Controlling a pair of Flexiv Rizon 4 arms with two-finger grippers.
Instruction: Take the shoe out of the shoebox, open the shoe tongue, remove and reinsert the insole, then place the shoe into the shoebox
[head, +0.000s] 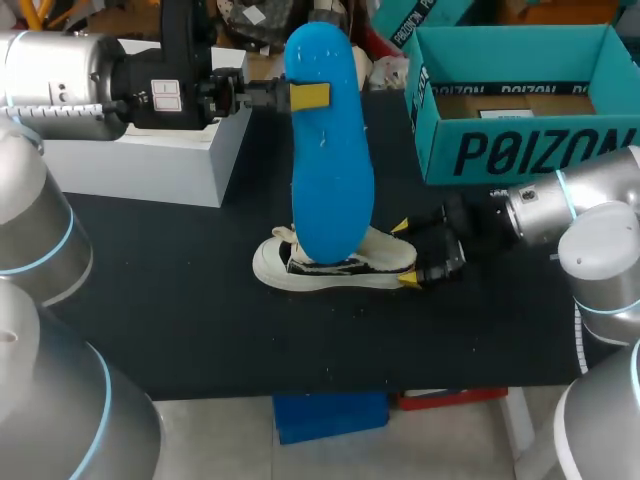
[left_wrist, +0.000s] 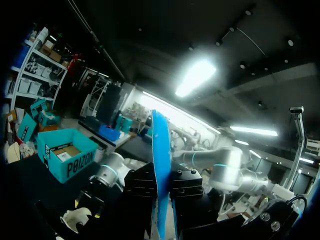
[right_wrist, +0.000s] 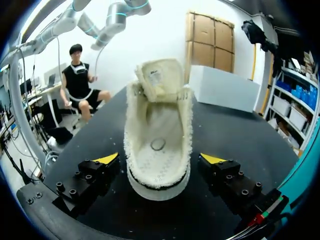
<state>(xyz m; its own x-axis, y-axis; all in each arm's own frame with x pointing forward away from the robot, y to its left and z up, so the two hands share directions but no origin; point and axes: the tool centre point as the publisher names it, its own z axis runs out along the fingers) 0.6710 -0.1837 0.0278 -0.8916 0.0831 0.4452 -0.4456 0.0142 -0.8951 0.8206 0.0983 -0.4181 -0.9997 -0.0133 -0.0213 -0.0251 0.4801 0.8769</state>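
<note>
My left gripper (head: 308, 97) is shut on a bright blue insole (head: 328, 150), holding it in the air above the shoe; in the left wrist view the insole (left_wrist: 161, 170) stands edge-on between its fingers. The cream shoe (head: 335, 263) lies on the black table, heel toward my right gripper (head: 405, 252). That gripper (right_wrist: 159, 159) stands open, its yellow-tipped fingers (right_wrist: 107, 159) on either side of the heel without touching it. The shoe (right_wrist: 159, 145) has its tongue folded back and its inside bare. The teal shoebox (head: 520, 105) stands open at the back right.
A white box lid (head: 150, 160) lies at the back left of the table, under my left arm. The shoebox (left_wrist: 67, 160) also shows in the left wrist view, to the left of the right arm.
</note>
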